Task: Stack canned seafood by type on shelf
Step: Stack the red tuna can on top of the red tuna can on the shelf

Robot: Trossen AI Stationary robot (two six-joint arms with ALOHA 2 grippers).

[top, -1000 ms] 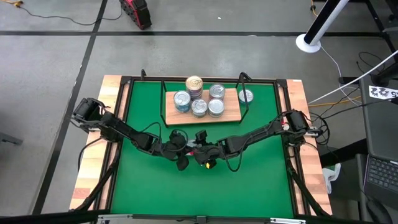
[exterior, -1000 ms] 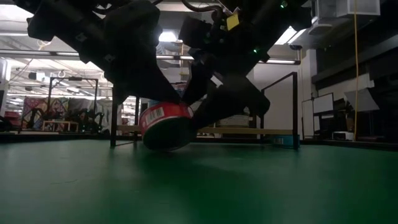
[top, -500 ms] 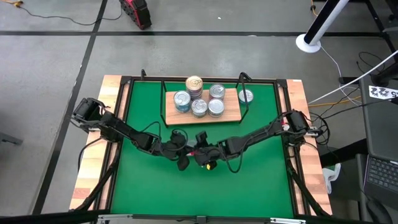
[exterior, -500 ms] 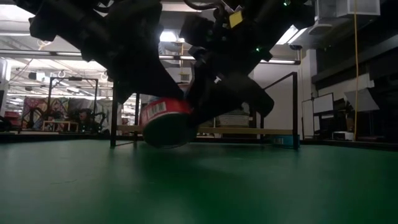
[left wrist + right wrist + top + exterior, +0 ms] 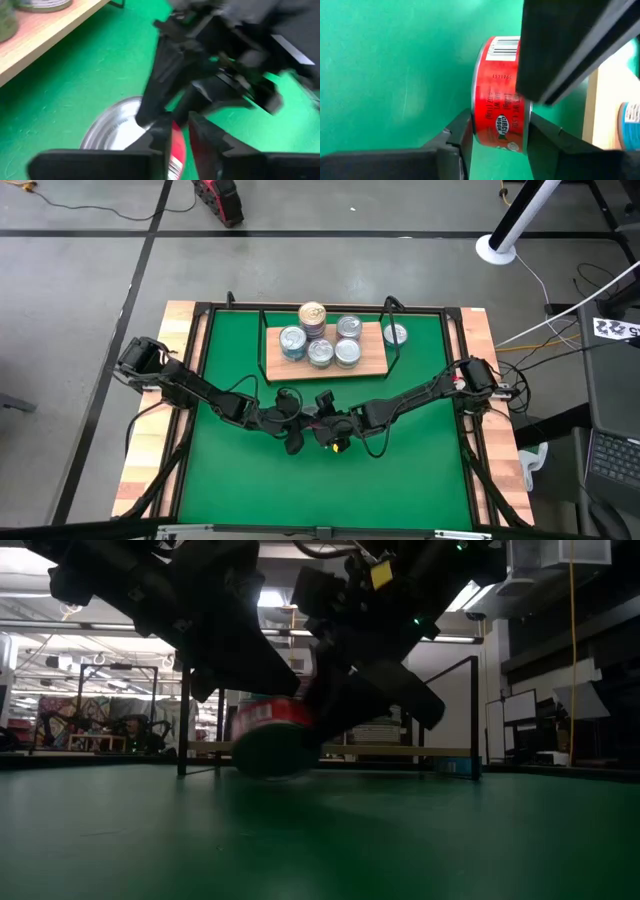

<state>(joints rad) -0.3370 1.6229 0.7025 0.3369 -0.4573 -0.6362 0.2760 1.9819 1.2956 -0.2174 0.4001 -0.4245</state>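
1. In the high view, the left end effector [image 5: 292, 438] and the right end effector [image 5: 322, 432] are seen meeting at the middle of the green-matted worktop [image 5: 230, 490], in front of the light-brown wooden shelf board [image 5: 372, 361]. Four silver-lidded round tins [image 5: 320, 353] and one gold-topped stack [image 5: 313, 314] are carried on the board; one further tin [image 5: 395, 334] lies just beside its right edge.

2. In the low view, a red-labelled flat round tin [image 5: 270, 730] is held on edge, tilted, just above the mat, with dark fingers on both sides. The shelf's black wire posts [image 5: 475, 715] are visible behind.

3. In the left wrist view, the left end effector's fingers [image 5: 160, 137] are set narrow, with the tin's red side wall [image 5: 176, 150] between them and its silver face [image 5: 112, 132] beside them.

4. In the right wrist view, the right end effector [image 5: 497, 131] is closed on the red tin [image 5: 501, 115] across its flat faces, with the shelf edge [image 5: 592, 115] near.
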